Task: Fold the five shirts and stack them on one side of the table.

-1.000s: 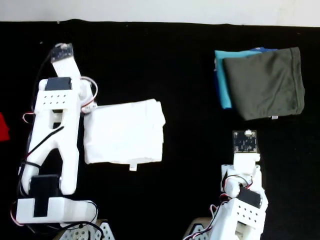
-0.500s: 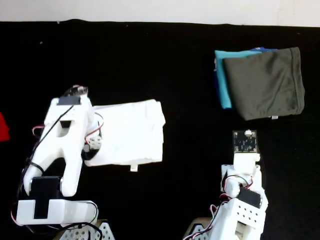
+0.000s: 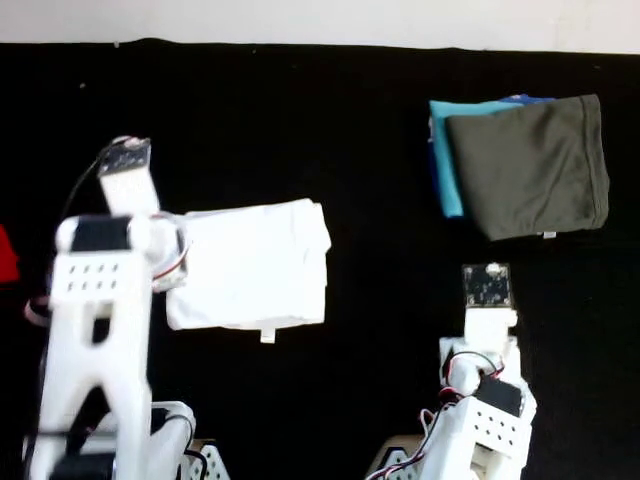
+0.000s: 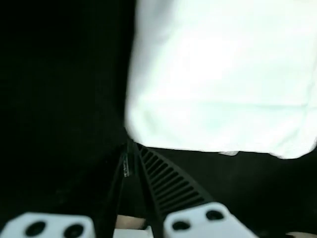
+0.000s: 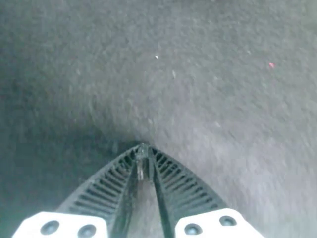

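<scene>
Folded white shirt (image 3: pixel 250 265), centre-left: soft, light, likely to unfold; best pinched at its doubled left edge. Left gripper (image 4: pixel 130 157) jaws together just beside it; right gripper (image 5: pixel 142 163) likewise together.

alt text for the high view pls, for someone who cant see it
A folded white shirt lies on a black table, its edge by the left arm. A stack of folded shirts, dark grey on top, sits far right, beyond the right arm.
</scene>
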Available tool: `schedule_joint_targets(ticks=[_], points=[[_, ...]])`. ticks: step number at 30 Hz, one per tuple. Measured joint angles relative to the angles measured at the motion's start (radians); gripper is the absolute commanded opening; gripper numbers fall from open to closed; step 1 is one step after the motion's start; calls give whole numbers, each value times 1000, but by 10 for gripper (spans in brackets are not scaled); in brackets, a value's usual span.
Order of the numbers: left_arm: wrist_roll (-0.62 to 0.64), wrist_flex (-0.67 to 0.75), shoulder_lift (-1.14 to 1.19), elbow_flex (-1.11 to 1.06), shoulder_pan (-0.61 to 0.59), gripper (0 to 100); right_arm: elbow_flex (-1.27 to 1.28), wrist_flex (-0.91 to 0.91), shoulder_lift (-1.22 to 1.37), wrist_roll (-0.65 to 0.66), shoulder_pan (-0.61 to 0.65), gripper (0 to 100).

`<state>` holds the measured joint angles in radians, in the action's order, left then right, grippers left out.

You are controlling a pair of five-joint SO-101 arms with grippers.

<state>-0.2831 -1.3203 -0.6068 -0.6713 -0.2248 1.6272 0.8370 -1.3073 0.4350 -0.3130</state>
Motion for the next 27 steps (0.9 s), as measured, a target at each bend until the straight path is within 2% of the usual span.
schedule_joint_targets(ticks=[3,7,10,13,18,24,27], points=[[-38,41,-34,-112,-86,17,-152,138,0,0,32,9],[-89,132,-11,-238,-242,17,-368,315,0,0,158,9],[-109,250,46,-328,-364,17,-482,388,25,0,273,9],[-112,393,98,-408,-442,17,-580,410,132,0,322,9],[-110,565,132,-491,-476,17,-809,428,388,-87,379,9],[-110,580,130,-505,-476,16,-1109,512,680,-267,577,22],[-110,583,130,-505,-476,16,-1211,520,819,-344,678,111]])
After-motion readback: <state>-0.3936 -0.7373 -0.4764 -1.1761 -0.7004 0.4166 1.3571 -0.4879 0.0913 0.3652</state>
